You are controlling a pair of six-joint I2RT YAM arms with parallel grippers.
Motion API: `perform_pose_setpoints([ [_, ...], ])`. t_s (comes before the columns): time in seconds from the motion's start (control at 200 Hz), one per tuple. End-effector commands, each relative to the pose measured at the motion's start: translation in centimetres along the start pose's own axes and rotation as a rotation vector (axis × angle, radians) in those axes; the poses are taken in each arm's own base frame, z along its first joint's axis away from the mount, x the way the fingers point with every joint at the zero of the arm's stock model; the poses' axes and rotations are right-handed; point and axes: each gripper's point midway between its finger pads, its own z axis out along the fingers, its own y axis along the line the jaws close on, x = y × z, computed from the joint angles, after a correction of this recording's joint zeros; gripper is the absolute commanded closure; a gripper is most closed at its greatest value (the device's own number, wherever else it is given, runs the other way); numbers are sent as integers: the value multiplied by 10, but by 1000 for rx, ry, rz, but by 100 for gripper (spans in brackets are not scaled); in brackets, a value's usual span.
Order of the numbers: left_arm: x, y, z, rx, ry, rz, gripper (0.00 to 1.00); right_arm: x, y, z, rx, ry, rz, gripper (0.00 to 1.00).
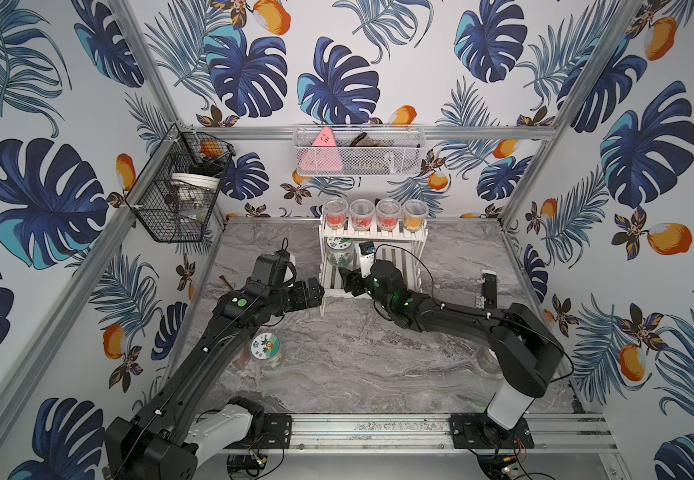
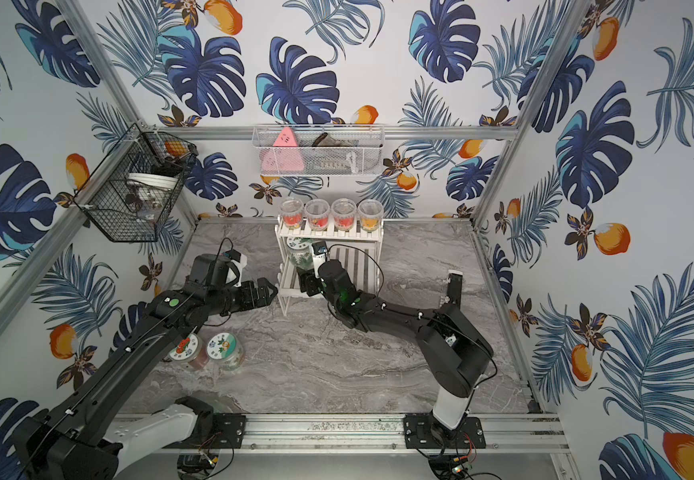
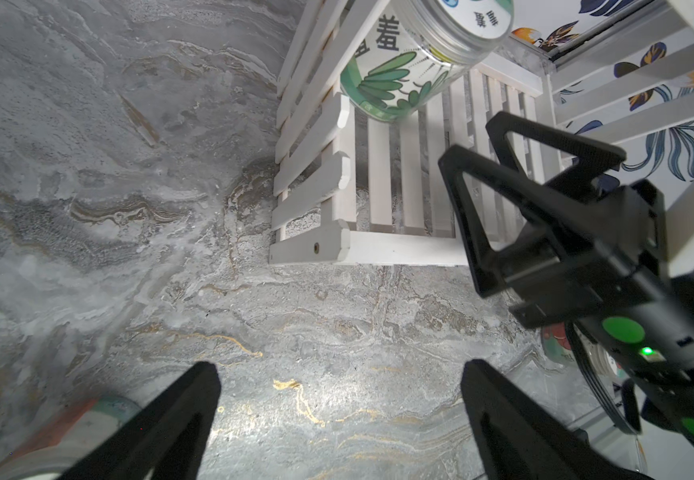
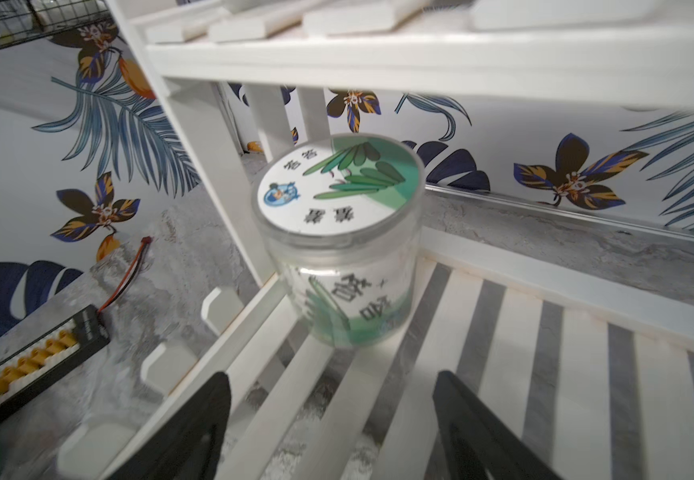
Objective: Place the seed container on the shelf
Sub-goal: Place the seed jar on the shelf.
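On the lower tier of the small white slatted two-tier shelf (image 4: pixel 420 62), at its left end beside a leg, the clear plastic seed container with white lid and green leaf label (image 4: pixel 339 249) stands upright. The right gripper (image 4: pixel 329 374) faces it, jaws spread, touching nothing. The left gripper (image 3: pixel 339 365) hangs wide and empty over the grey marbled worktop (image 1: pixel 358 353). The jar looks light, stiff and slick, best taken around its body; its fill is unclear. Four clear cups (image 1: pixel 360 214) on the top tier hold red and orange contents.
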Motion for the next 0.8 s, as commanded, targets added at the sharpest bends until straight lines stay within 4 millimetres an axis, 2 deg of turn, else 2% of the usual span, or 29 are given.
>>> perform_pose_setpoints([
  [0.0, 0, -6, -3, 39, -13, 50, 1, 10, 3, -34, -58, 68, 39, 18],
  [0.07, 2, -4, -1, 34, -8, 46, 1, 13, -3, -63, -60, 93, 67, 17],
  [0.11, 3, -5, 0, 40, 0, 42, 2, 8, -8, -83, -53, 96, 77, 16],
  [0.185, 3, -7, 4, 50, 6, 34, 2, 5, -26, -117, 15, 119, 111, 13],
  [0.32, -4, -19, 4, 109, -7, 40, 2, 1, -68, -173, 187, 139, 116, 10],
  [0.445, 2, -33, 7, 131, 2, 72, 1, 7, -118, -210, 375, 171, 201, 10],
  [0.525, 15, -50, 9, 134, 20, 130, 1, 18, -157, -236, 550, 213, 317, 6],
  [0.6, 31, -73, 11, 143, 32, 190, 1, 27, -187, -260, 706, 247, 392, 1],
  [0.665, 47, -93, 14, 172, 45, 230, 1, 33, -213, -285, 854, 258, 463, 0],
  [0.796, 80, -124, 24, 202, 82, 309, 1, 43, -238, -322, 1002, 259, 634, 0],
])
